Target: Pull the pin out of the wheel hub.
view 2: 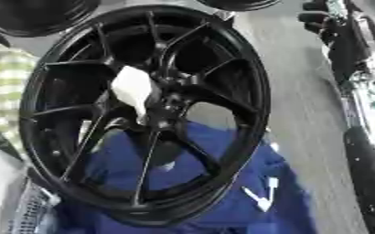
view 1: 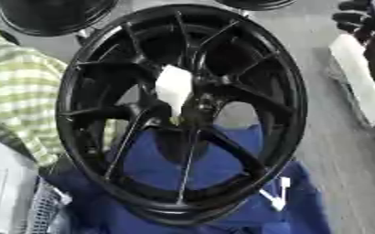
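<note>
Right hand first: I only get dark shapes of it, up past the wheel's upper right rim, well clear of the spokes. Whether it is open or closed I cannot tell, it is smeared. Its arm runs down the edge of the picture, to the right of the wheel, touching nothing I can see. My left hand shows in neither eye.

Now the wheel itself. It is a big black rim with thin spokes that fills most of the view, and it lies face up. At its middle is the wheel hub, dark and hard to read. A white piece lies over the upper left of the hub, broad at the top and narrowing to a tip that meets the hub's lower left edge. It may be the pin, or something white around it; I can't say which. Nothing of mine is on it.

Through the lower spokes and below the wheel I see a blue cloth, with some white marks on it near the wheel's lower right rim. Above the wheel's upper left rim is another black wheel. To the wheel's right, apart from it, lies a long white slab.
</note>
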`<move>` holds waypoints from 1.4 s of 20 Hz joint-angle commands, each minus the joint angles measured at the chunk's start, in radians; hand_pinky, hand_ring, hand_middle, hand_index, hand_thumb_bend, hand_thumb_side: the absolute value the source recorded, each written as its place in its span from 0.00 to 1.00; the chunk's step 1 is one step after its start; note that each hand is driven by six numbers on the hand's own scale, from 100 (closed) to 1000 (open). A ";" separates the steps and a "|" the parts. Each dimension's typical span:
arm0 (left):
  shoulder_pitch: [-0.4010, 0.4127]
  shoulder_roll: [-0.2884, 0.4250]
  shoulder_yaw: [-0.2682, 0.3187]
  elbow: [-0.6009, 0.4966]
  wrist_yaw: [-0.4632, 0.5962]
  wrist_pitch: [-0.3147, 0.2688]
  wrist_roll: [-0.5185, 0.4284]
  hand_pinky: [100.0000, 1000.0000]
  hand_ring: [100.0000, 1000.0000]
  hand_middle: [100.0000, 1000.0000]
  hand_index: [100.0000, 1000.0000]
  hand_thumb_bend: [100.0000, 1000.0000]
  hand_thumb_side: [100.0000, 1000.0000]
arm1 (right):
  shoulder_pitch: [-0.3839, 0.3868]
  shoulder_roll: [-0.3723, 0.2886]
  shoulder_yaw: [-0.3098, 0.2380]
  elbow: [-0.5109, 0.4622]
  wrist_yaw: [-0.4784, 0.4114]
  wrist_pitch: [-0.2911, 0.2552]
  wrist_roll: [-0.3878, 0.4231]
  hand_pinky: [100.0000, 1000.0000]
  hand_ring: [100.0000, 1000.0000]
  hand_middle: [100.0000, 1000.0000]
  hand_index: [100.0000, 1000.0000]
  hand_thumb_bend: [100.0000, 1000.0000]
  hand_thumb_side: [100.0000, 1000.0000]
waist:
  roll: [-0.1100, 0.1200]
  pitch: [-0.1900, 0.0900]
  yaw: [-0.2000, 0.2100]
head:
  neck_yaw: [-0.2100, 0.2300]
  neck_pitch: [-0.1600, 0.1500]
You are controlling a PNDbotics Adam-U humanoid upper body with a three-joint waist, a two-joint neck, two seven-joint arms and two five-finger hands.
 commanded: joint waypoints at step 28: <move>-0.054 0.551 -0.277 -0.091 -0.269 0.157 -0.259 0.71 0.58 0.57 0.73 0.54 0.44 | 0.013 -0.122 0.003 0.000 0.022 -0.023 0.004 0.86 0.74 0.67 0.76 0.00 0.70 | 0.035 -0.002 0.000 | -0.023 0.004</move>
